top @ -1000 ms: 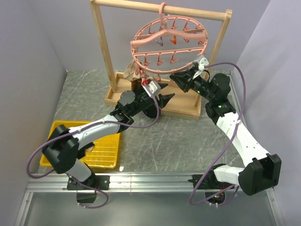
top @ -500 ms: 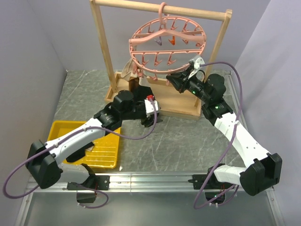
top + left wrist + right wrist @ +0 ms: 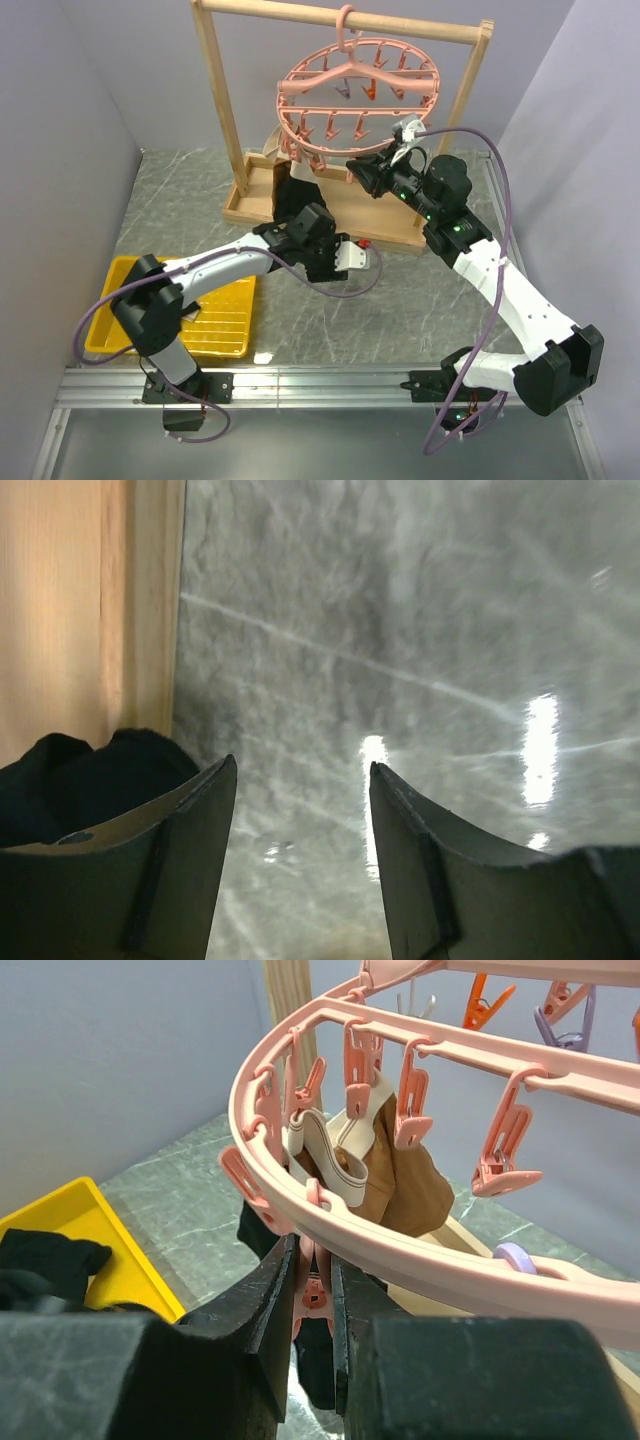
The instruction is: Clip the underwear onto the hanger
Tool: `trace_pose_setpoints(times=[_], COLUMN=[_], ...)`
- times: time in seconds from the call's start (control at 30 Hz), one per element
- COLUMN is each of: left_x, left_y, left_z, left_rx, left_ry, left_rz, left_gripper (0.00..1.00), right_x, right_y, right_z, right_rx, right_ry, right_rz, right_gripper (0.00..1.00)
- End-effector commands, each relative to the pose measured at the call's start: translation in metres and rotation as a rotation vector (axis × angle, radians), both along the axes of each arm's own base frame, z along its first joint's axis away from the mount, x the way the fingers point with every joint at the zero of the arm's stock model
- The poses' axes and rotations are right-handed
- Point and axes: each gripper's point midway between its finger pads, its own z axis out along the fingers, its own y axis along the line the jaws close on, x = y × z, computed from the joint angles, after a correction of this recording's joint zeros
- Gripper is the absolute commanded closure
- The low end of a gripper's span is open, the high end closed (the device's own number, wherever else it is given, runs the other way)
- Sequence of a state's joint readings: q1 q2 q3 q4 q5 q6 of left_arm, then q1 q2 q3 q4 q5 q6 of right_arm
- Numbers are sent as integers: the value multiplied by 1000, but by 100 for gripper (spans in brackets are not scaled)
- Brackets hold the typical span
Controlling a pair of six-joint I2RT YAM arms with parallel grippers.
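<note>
1. The left fingers point(image 3: 190, 850) are spread open with nothing between them, pointed down at the grey marbled tabletop point(image 3: 420, 610) beside the base of the pale wooden frame point(image 3: 80, 610).
2. The right fingers point(image 3: 262, 1305) are closed on a small pink clip peg point(image 3: 315, 1295) hung from the rim of the round pink plastic laundry hanger point(image 3: 430, 1255).
3. The black cloth underwear point(image 3: 292, 188) is seen below that rim, bunched against the frame's base just beside the left fingers. Whether a peg grips it cannot be told.
4. A brown-and-cream garment point(image 3: 395, 1175) is clipped to the ring further round.
5. A yellow plastic tray point(image 3: 125, 1250) with dark cloth in it is set on the tabletop.
</note>
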State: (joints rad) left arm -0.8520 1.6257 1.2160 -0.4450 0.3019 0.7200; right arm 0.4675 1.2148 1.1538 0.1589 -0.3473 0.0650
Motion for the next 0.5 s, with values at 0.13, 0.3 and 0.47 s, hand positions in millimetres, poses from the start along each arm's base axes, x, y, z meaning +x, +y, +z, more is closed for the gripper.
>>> trace_pose_setpoints(times=[0.13,0.3,0.47], left_x=[27,38,54], left_y=[7,0,-17], left_z=[1,2,13], left_rx=[210,327,350], left_ry=[-211,-287,-328], left_rz=[-131,-174,-131], left_gripper=[39,39,40], right_x=[-9,-8,-8], right_y=[13,19,23], right_z=[20,21,22], right_rx=[-21,-42,-83], right_ry=[-11,-14,-36], right_rz=[1,-22,-47], right_gripper=[100,100,100])
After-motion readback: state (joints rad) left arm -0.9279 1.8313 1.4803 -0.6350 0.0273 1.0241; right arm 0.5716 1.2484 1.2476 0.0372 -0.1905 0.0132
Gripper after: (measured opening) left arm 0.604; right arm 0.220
